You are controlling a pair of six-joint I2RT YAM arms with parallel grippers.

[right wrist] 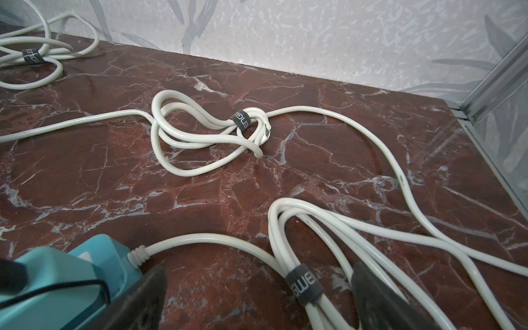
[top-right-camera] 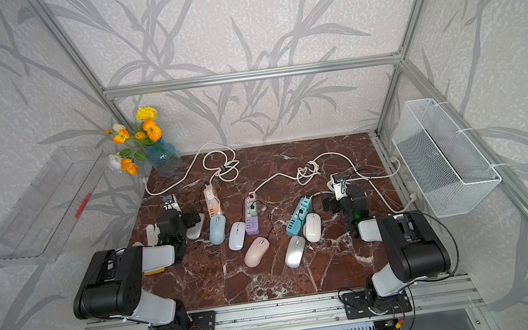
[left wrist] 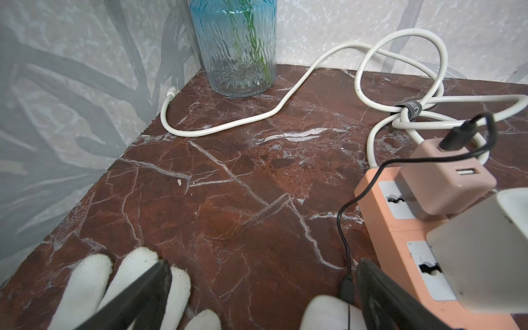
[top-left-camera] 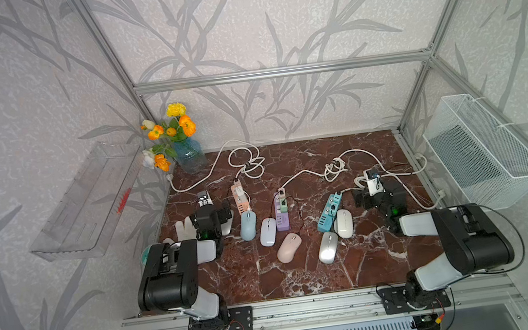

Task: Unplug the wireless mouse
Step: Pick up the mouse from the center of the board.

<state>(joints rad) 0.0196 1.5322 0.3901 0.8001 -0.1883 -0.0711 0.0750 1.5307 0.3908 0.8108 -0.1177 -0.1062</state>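
Note:
Several wireless mice lie in a row mid-table: light blue [top-left-camera: 248,226], lavender-white [top-left-camera: 268,232], pink [top-left-camera: 289,247], silver [top-left-camera: 328,247] and white [top-left-camera: 342,223]. They lie beside a peach power strip [top-left-camera: 240,198], a purple one [top-left-camera: 281,211] and a teal one [top-left-camera: 330,212]. A pale mouse [left wrist: 328,314] lies just under my left gripper [left wrist: 263,265], whose jaws are open and empty. A thin black cable [left wrist: 347,257] runs from that mouse to a pink charger [left wrist: 445,183] on the peach strip. My right gripper [right wrist: 257,268] is open over a strapped white cord bundle [right wrist: 304,283] next to the teal strip [right wrist: 57,280].
A white glove [left wrist: 94,283] lies left of the left gripper. A blue glass vase [top-left-camera: 189,154] with flowers stands at the back left. Coiled white cords [top-left-camera: 249,166] cross the back of the marble table [top-left-camera: 269,275]. A clear shelf [top-left-camera: 85,201] and a wire basket [top-left-camera: 483,152] hang on the side walls.

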